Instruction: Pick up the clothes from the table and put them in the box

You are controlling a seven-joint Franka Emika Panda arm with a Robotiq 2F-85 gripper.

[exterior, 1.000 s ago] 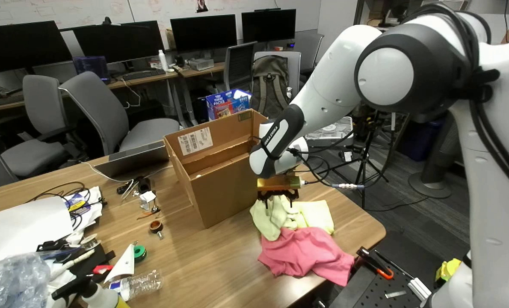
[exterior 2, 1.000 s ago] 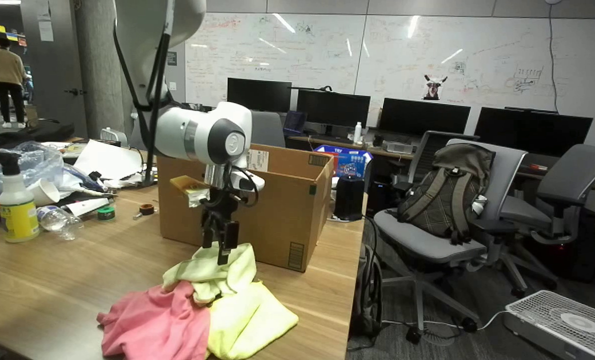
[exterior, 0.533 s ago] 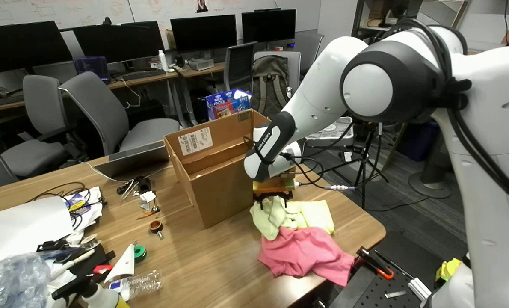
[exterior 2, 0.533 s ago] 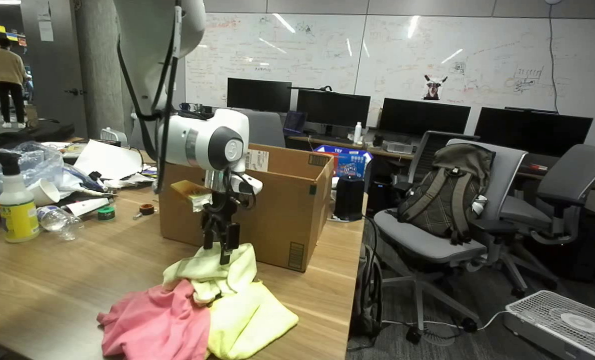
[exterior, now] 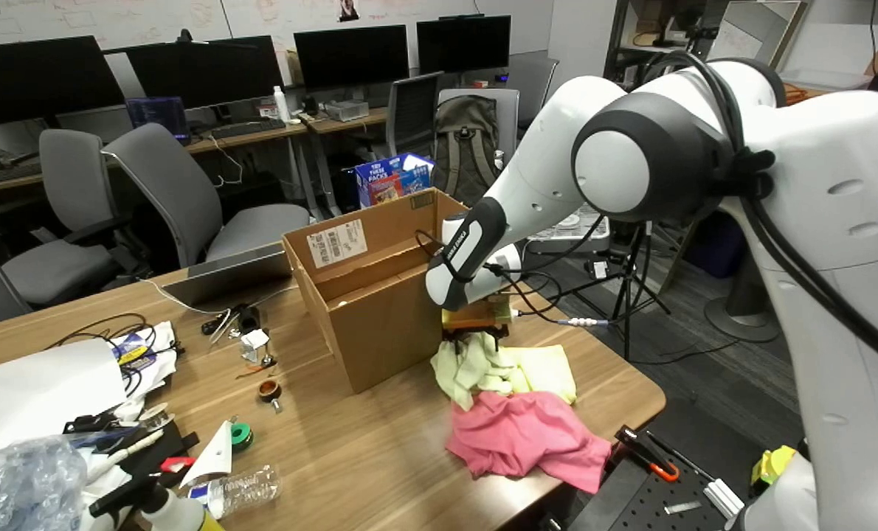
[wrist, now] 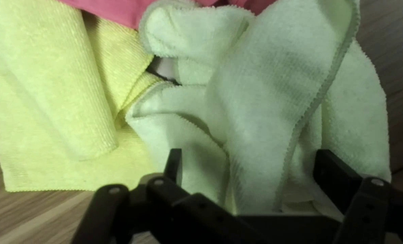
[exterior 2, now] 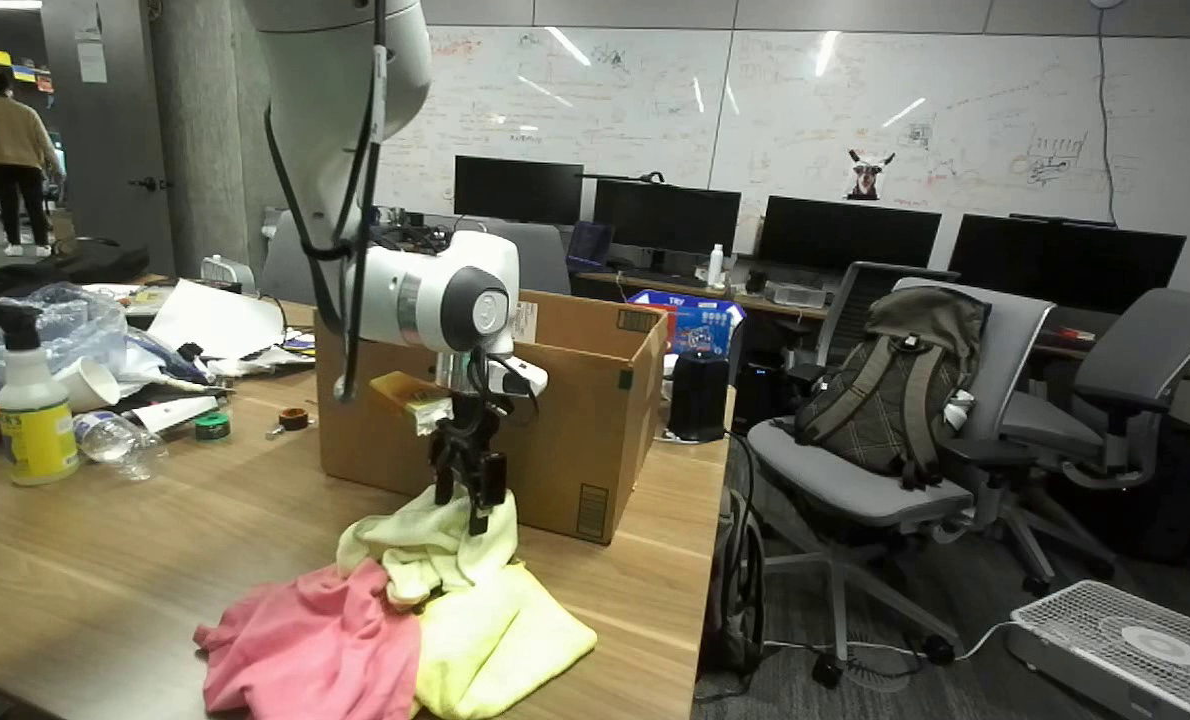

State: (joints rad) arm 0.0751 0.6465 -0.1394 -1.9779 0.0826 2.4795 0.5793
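We are judging this the grasping step; our hand (wrist: 249, 156) is hanging, spread wide, over the pale green microfiber cloth (wrist: 266, 101), lying with the yellow cloth (exterior: 546, 372) and pink garment (exterior: 524, 435) on the surface (exterior: 380, 442) beside the cardboard box (exterior: 387, 332); next we are needing a deep pinch; any contact is eluding us.

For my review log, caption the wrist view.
Open gripper over crumpled pale-green cloth, yellow cloth at frame left, pink cloth at top.
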